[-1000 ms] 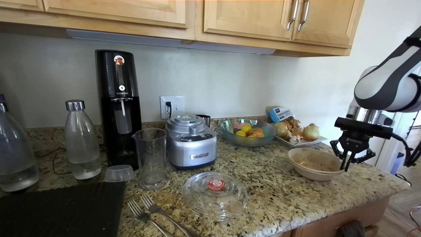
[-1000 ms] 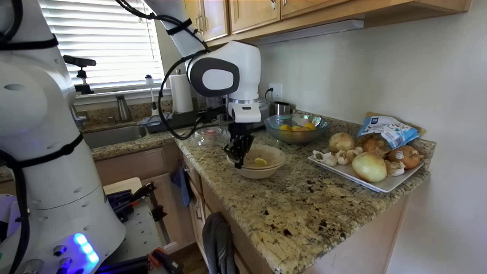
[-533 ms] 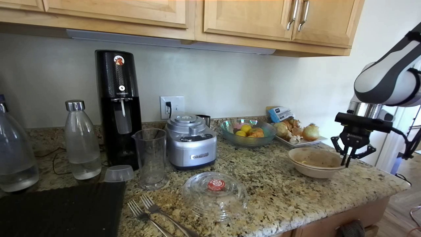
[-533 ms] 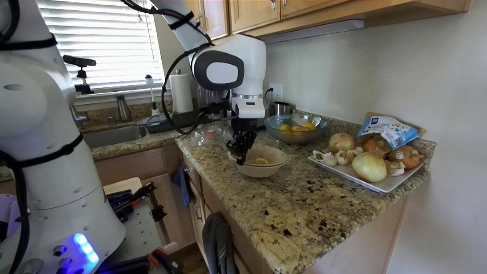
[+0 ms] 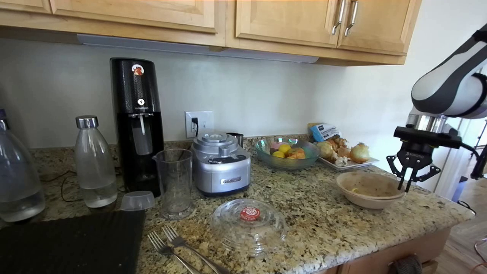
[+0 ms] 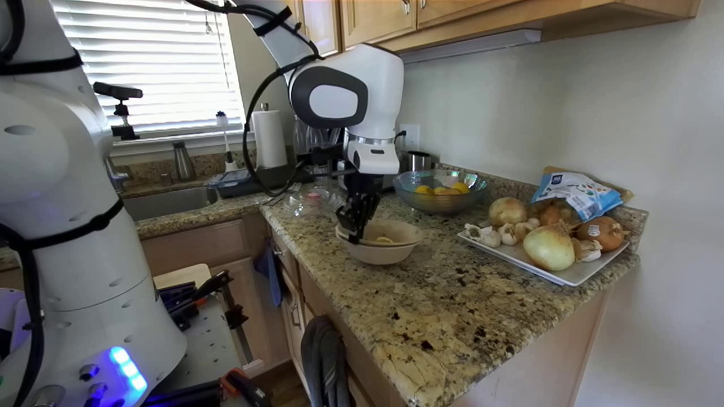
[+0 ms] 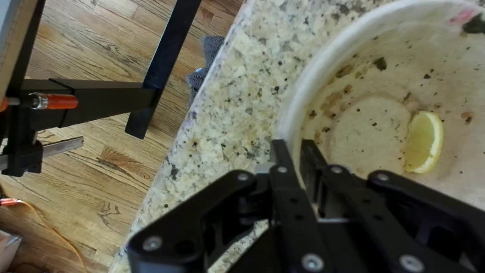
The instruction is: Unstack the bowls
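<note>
Bowls (image 5: 367, 184) are sitting stacked, one inside the other, on the speckled countertop (image 6: 447, 322), right of centre and below the middle of the frame in an exterior view. In the wrist view the upper bowl (image 7: 371, 129) is filling the right side of the frame; dark specks (image 7: 380, 63) are dotting its inside, and a lemon wedge (image 7: 423, 143) is lying on its bottom. The gripper (image 7: 294, 143) is pointing down at the rim (image 7: 291, 110) in the lower middle of the wrist view. Its two fingers (image 7: 282, 170) are standing slightly apart with the rim passing between them; whether they are pressing on it, I cannot tell. The arm (image 6: 379, 85) is stretching across the upper middle of the frame in an exterior view, the gripper hanging below it at the left side of the bowls. A glass fruit bowl (image 5: 285, 164) is holding yellow and orange fruit (image 5: 284, 148) just right of the frame's centre in an exterior view; lower down, a clear dome (image 5: 243, 236) with a red label (image 5: 250, 213) is sitting, with two forks (image 5: 179, 241) lying to its left. A pale plate (image 6: 586, 270) is carrying onions (image 6: 548, 249) and garlic (image 6: 508, 233) at the right of the frame in an exterior view.
</note>
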{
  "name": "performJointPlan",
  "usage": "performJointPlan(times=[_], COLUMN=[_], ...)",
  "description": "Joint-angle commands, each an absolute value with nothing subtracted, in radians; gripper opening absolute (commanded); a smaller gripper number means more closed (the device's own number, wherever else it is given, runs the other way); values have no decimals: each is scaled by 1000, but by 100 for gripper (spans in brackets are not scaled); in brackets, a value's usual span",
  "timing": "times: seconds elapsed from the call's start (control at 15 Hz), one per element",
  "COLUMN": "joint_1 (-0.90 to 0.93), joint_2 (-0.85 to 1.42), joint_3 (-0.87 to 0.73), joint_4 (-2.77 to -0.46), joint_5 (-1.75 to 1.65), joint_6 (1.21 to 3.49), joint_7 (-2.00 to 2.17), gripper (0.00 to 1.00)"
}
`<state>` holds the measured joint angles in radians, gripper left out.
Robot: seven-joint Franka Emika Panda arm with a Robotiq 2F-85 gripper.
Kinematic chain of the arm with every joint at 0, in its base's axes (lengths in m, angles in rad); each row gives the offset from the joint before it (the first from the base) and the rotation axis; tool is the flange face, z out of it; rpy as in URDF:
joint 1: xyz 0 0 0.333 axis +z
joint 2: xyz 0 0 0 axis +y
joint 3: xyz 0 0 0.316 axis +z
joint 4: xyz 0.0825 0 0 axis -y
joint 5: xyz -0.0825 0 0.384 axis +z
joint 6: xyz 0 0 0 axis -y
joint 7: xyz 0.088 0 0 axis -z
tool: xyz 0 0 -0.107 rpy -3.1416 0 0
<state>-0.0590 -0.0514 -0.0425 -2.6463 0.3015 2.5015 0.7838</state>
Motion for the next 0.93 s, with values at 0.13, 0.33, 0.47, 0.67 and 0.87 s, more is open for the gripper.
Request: performJointPlan(times=[0.13,0.33,0.47,0.67,0.87], joint_1=[-65,-67,-61,-51,-47], joint_2=[-78,-85,-108,-105,-89], joint_3=[-55,-53,-43,-30,-20], joint_4=[-2651,-2653,-2668,-2680,-2684], joint_5=[327,303,304,326,330], joint_6=[2470,2450,2457,2507,2540], joint_7=[699,724,769,821,872], gripper=[58,78,91,100,100])
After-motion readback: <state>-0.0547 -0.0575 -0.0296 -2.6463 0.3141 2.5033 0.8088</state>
